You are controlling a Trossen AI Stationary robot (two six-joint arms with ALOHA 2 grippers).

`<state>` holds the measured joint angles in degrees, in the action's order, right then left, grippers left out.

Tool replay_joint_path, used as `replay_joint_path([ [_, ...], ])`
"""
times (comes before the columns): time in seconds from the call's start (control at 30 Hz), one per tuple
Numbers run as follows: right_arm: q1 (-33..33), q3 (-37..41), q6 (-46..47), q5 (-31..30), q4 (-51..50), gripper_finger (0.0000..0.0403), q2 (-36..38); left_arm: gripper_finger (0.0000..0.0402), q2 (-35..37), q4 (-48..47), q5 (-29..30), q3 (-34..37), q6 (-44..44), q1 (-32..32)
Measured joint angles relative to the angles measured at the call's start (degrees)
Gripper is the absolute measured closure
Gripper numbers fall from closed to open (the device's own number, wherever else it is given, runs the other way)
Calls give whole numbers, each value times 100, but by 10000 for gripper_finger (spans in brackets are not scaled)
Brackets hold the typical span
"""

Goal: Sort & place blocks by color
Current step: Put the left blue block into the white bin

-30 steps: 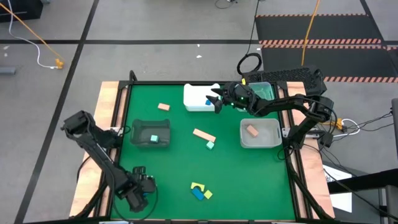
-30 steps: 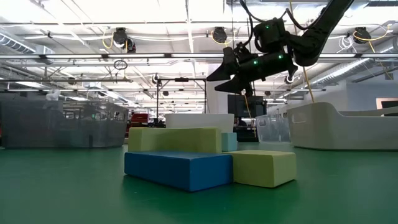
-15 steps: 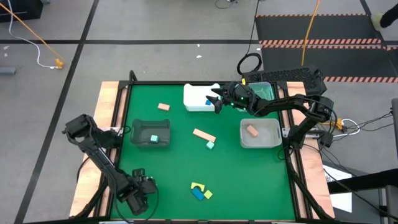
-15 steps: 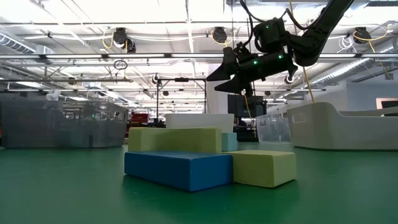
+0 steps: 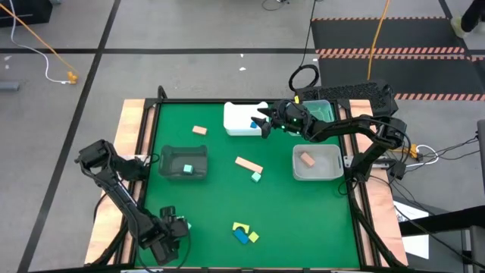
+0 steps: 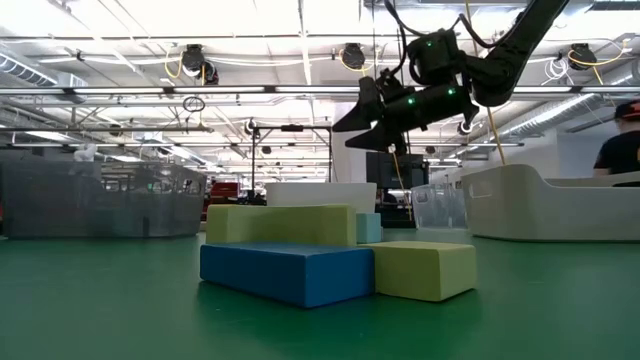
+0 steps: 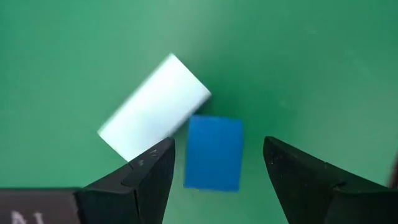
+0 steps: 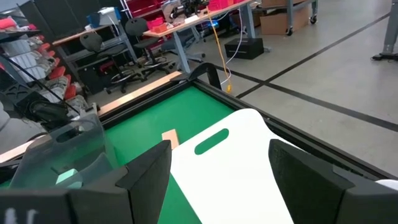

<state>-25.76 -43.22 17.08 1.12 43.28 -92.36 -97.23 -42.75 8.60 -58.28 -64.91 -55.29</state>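
Right now the right gripper (image 5: 264, 123) hangs with its fingers apart and nothing between them, above the white bin (image 5: 244, 120) at about 12 o'clock on the green table (image 5: 220, 197); a blue block (image 5: 254, 123) already lies in that bin. The left gripper (image 5: 173, 233) sits low at about 7 o'clock, jaws spread. Its wrist view looks straight down on a blue block (image 7: 214, 152) framed between the fingers, with a pale block (image 7: 154, 106) touching that block's corner.

That contact is the main risk. If the left gripper closes as it stands, one finger could catch the pale block too, nudging it or pinching both, and a mixed pair would end up in one bin.

Elsewhere, a cluster of blue and yellow blocks (image 5: 244, 232) lies at 6 o'clock, a tan bar (image 5: 248, 164) and a mint cube (image 5: 256, 177) near the centre, and a tan block (image 5: 199, 130) at 11 o'clock. A mint block rests in the dark bin (image 5: 184, 163) and a tan one in the clear bin (image 5: 317, 163). A careless sweep across the middle could scatter the loose pieces.
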Motion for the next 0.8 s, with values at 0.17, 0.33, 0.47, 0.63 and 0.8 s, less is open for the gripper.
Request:
replay_joint_path([
  [0.17,0,0,0,1,-28,145,0,161,0,-82,184,0,6,7],
  [0.33,0,0,0,11,-30,145,0,204,0,-63,178,0,9,-15],
  [0.47,0,0,0,18,-30,145,0,249,0,-36,152,0,-19,-86],
  [0.63,0,0,0,21,-32,145,0,274,2,208,155,0,-209,-188],
  [0.8,0,0,0,23,-34,145,0,251,-102,574,66,0,-324,-258],
])
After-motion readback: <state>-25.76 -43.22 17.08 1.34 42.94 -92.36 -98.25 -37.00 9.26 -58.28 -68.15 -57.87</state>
